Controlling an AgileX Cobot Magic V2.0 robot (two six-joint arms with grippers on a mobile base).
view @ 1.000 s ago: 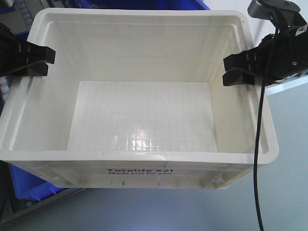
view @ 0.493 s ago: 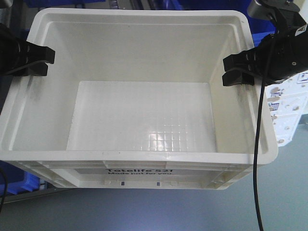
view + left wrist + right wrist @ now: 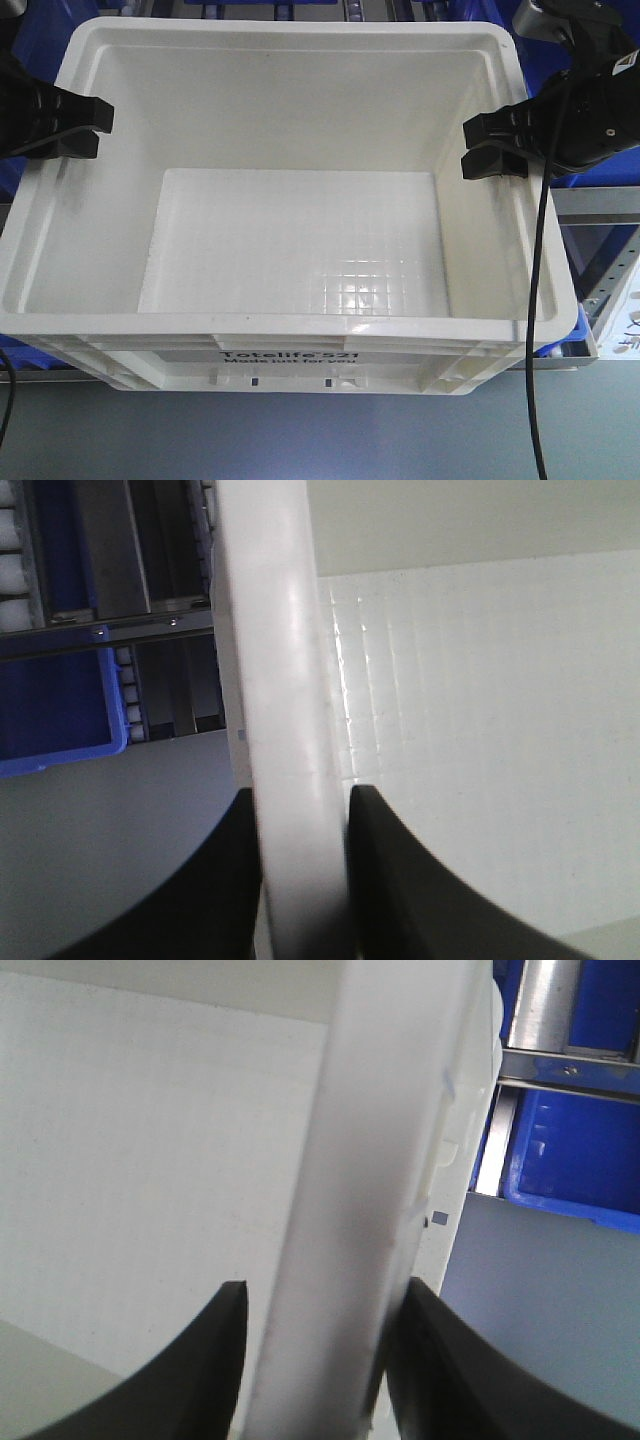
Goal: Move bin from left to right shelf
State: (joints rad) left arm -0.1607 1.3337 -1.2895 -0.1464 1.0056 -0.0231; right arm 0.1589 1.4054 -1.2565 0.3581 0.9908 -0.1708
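Observation:
The large white bin [image 3: 300, 110] fills the front view, empty, with the black "Totelife 521" print on its near side. It hangs above the grey floor, held by both arms. My left gripper [image 3: 98, 127] is shut on the bin's left rim. My right gripper [image 3: 470, 145] is shut on the right rim. In the left wrist view my left gripper [image 3: 300, 795] has a black finger on each side of the white rim [image 3: 280, 660]. In the right wrist view my right gripper [image 3: 325, 1285] clamps the rim [image 3: 390, 1110] the same way.
A metal shelf frame [image 3: 600, 205] stands at the right with a blue bin [image 3: 605, 172] on it. More blue bins [image 3: 230, 8] sit behind the white bin. Blue bins also show in the left wrist view [image 3: 55, 710] and the right wrist view [image 3: 580, 1160]. A black cable [image 3: 535, 300] hangs from the right arm.
The background has slid past while the bin stays fixed in both grips. A blue bin still shows at lower left, and a shelf frame with blue bins has come in at the right.

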